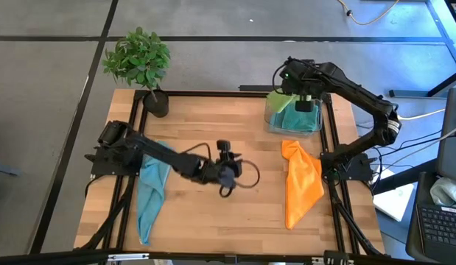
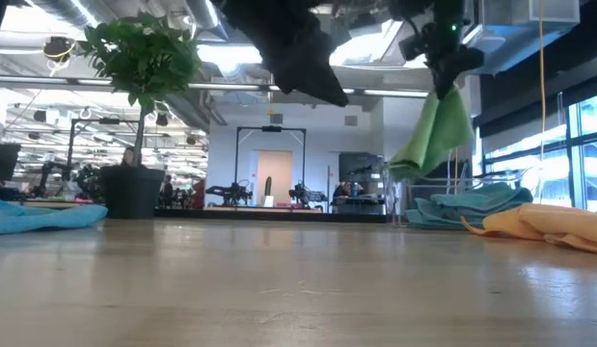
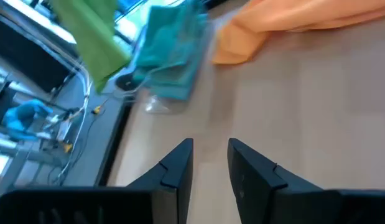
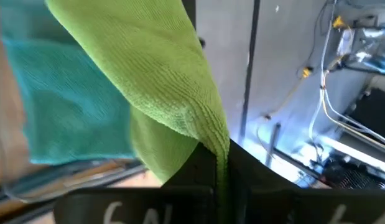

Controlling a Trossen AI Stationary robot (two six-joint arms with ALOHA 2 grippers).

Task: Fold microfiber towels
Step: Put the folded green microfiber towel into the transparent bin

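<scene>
My right gripper [image 1: 304, 101] hangs over the clear bin [image 1: 272, 124] at the far right, shut on the lime green towel [image 2: 435, 130], which also fills the right wrist view [image 4: 161, 81]. A teal towel [image 1: 300, 120] lies in the bin. The orange towel [image 1: 301, 184] lies crumpled on the table's right side. A light blue towel [image 1: 150, 193] lies in a long strip on the left. Above the table's middle, my left gripper [image 3: 211, 165] is open with nothing between its fingers. It points toward the bin. My right gripper pinches a bunched fold of the green towel [image 4: 218, 146] between its two fingers. The fingers slant down from above. The towel hangs slack below them [image 2: 414, 159], over the bin and apparently clear of the teal towel.
A potted plant [image 1: 139, 62] stands at the far left corner. Black frame rails [image 1: 332, 147] run along the table's left, far and right edges. Bare wood shows between the light blue and orange towels.
</scene>
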